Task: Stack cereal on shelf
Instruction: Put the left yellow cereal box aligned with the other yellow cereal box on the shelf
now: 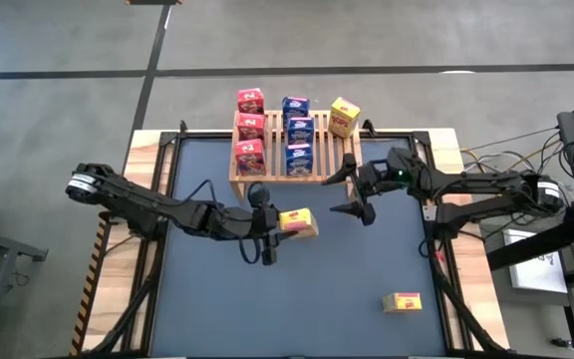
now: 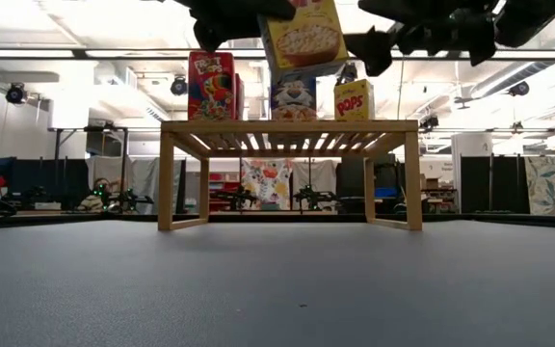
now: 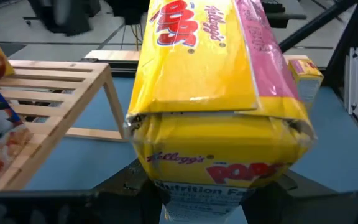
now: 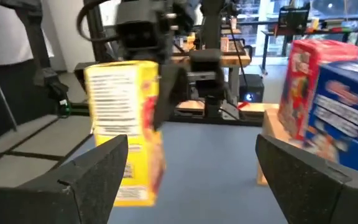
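Filling the left wrist view, a yellow cereal box (image 3: 219, 118) sits clamped between the fingers of the left gripper (image 1: 267, 227), lifted off the table in front of the wooden shelf (image 1: 322, 168). The right gripper (image 1: 352, 189) hangs close by on the box's other side with its fingers spread wide and nothing between them — it looks set for a handover.

If the left fingers let go before the right ones have closed, the box would likely drop to the blue mat (image 1: 347, 289). A crooked grab could also crush the thin cardboard, and a swing toward the shelf might knock over the boxes already there: three red (image 1: 250, 128), three blue (image 1: 297, 130) and one yellow (image 1: 344, 117). One more yellow box (image 1: 402, 301) lies on the mat, well apart.

Readable print: "Kellogg's", "POPS" and part of "Nutrition Facts" on the held box — "POPS" again on the yellow box on the shelf. A red front reads "Froot Loops".
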Action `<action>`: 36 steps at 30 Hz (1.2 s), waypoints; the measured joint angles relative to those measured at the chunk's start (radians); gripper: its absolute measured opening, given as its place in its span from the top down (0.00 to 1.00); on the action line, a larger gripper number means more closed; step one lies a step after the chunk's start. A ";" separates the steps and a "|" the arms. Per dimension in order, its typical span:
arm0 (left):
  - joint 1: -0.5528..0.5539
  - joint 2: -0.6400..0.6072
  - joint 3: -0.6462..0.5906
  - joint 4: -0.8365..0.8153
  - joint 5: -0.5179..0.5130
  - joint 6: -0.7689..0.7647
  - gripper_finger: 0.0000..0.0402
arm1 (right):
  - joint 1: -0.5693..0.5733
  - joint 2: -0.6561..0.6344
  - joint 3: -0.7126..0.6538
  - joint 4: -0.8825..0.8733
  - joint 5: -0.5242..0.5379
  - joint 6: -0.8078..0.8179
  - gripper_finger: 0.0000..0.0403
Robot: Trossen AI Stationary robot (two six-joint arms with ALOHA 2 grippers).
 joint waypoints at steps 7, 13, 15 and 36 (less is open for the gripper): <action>0.014 -0.022 0.006 0.003 0.000 0.007 0.63 | 0.109 0.011 0.002 -0.002 0.124 -0.019 0.17; 0.020 -0.022 0.008 0.035 0.000 0.026 0.63 | 0.130 0.061 0.002 0.079 0.144 0.095 0.17; 0.020 -0.022 0.008 0.046 0.000 0.033 0.63 | 0.135 0.078 0.002 0.108 0.143 0.106 0.17; 0.028 -0.021 0.008 0.027 -0.002 0.036 0.63 | 0.186 0.233 0.097 0.170 0.132 0.093 0.19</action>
